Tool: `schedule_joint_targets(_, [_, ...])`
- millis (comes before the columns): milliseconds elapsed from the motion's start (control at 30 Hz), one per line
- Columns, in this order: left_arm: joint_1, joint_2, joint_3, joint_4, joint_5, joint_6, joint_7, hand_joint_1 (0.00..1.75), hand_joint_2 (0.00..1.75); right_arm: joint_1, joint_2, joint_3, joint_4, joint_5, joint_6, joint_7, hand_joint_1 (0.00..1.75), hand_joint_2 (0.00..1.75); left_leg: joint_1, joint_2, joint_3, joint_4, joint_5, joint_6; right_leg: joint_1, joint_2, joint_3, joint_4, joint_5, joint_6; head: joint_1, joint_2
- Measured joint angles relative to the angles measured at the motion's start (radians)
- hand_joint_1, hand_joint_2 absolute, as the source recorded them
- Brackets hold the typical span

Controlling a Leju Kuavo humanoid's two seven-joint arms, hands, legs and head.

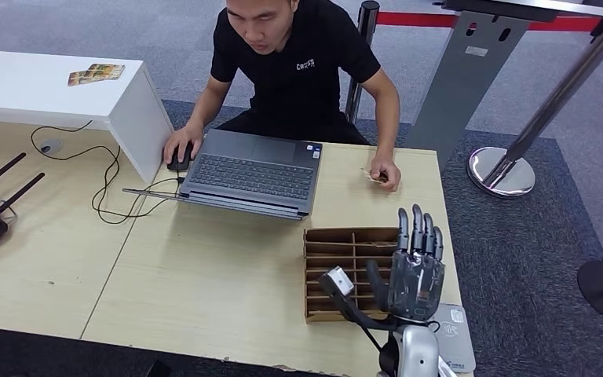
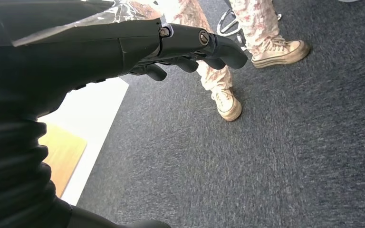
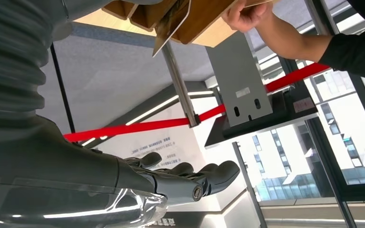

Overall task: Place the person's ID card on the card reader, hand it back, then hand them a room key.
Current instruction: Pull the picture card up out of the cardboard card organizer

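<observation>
A small, thin card (image 1: 378, 176) is pinched in the person's hand (image 1: 385, 173) on the far right part of the desk (image 1: 204, 275); its face is too small to be read. A flat, pale grey card reader (image 1: 455, 336) with rounded corners is set at the desk's near right corner, just beside a brown cardboard organizer (image 1: 345, 267) divided into narrow slots. The right hand (image 1: 414, 271) is raised upright above the organizer and reader, its dark glossy fingers (image 1: 418, 228) extended close together, with nothing held. The left hand (image 2: 190, 47) is seen in the left wrist view over grey carpet, its fingers extended open, nothing gripped. The desk is of light wood grain. A grey laptop (image 1: 251, 173) is opened before the person.
</observation>
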Motion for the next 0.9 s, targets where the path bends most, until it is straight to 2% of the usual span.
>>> schedule_joint_targets(900, [0.000, 0.002, -0.017, 0.000, 0.011, 0.000, -0.006, 0.00, 1.75, -0.019, 0.008, 0.013, 0.030, -0.026, 0.000, -0.064, 0.00, 1.75, 0.000, 0.000, 0.000, 0.000, 0.000, 0.000, 0.000, 0.000, 0.000, 0.000, 0.000, 0.000, 0.000, 0.000])
